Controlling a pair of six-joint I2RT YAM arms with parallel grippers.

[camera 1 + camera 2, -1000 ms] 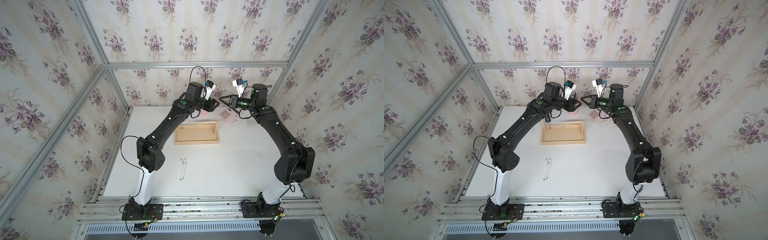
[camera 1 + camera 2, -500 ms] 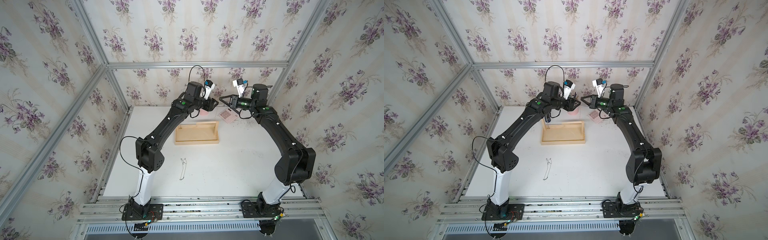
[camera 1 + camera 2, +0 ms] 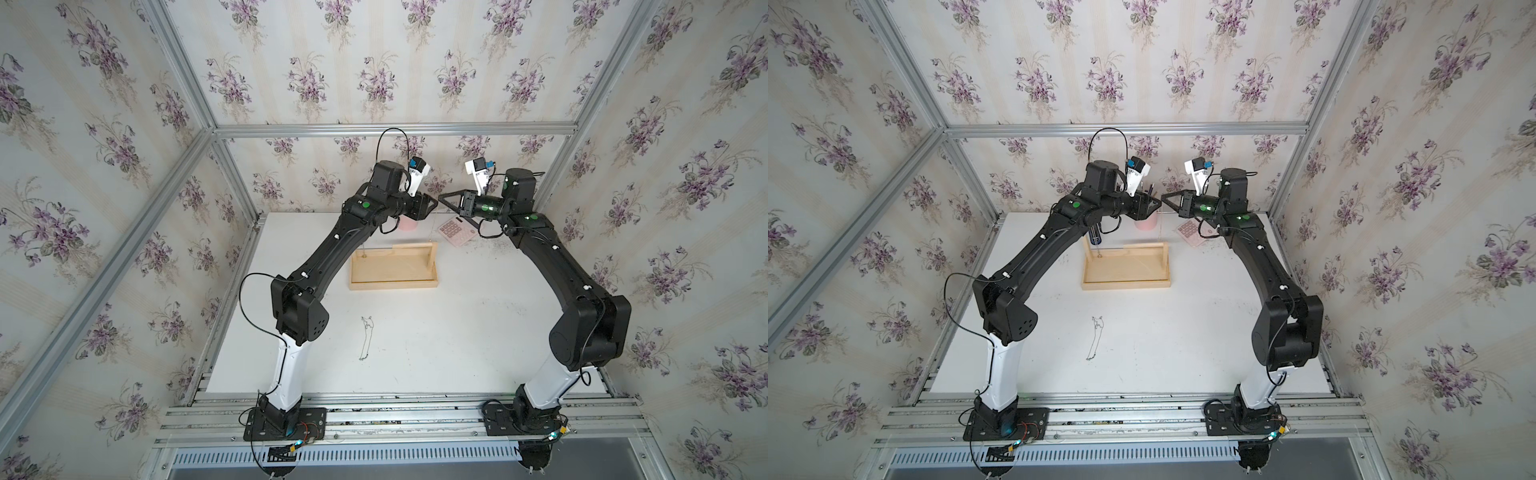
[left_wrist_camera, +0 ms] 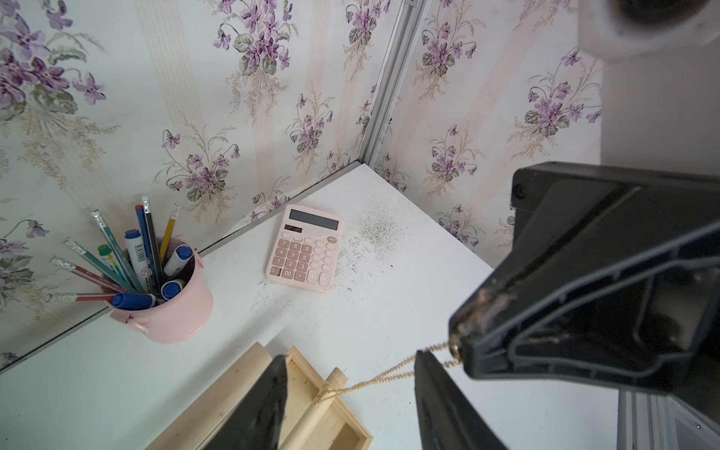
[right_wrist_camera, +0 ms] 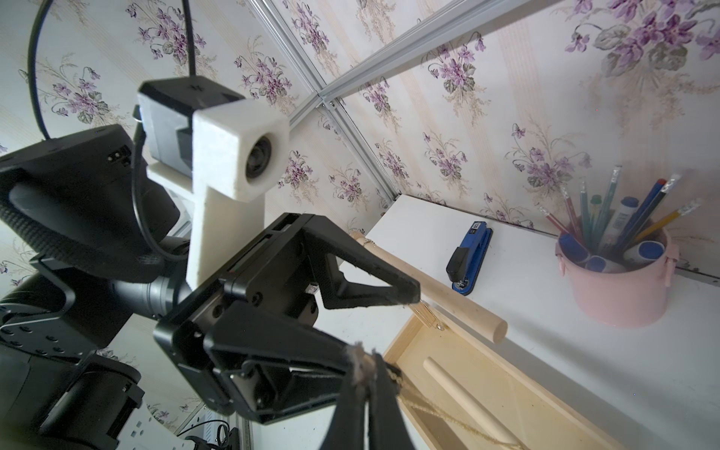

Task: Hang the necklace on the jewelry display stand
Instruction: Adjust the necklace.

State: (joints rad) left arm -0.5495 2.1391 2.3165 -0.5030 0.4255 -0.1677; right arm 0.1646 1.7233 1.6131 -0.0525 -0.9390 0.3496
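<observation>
The jewelry display stand [image 3: 394, 284] [image 3: 1125, 285] is a pale wooden tray with posts and dowels at the back of the table. A gold necklace [image 4: 383, 375] [image 5: 440, 413] runs taut from a short dowel [image 4: 329, 387] of the stand up to my right gripper [image 5: 367, 364] [image 4: 456, 343], which is shut on it. My left gripper [image 4: 350, 356] [image 5: 350, 319] is open just beside it, and the chain passes between its fingers [image 4: 436, 401] untouched. In both top views the two grippers meet tip to tip above the stand, left [image 3: 432, 202] and right [image 3: 444, 199].
A thin chain [image 3: 366, 338] [image 3: 1096, 337] lies loose on the table nearer the front. Along the back stand a pink pen cup [image 4: 175, 307] [image 5: 619, 288], a pink calculator [image 4: 306, 247] [image 3: 457, 230] and a blue stapler [image 5: 469, 259]. Papered walls close three sides.
</observation>
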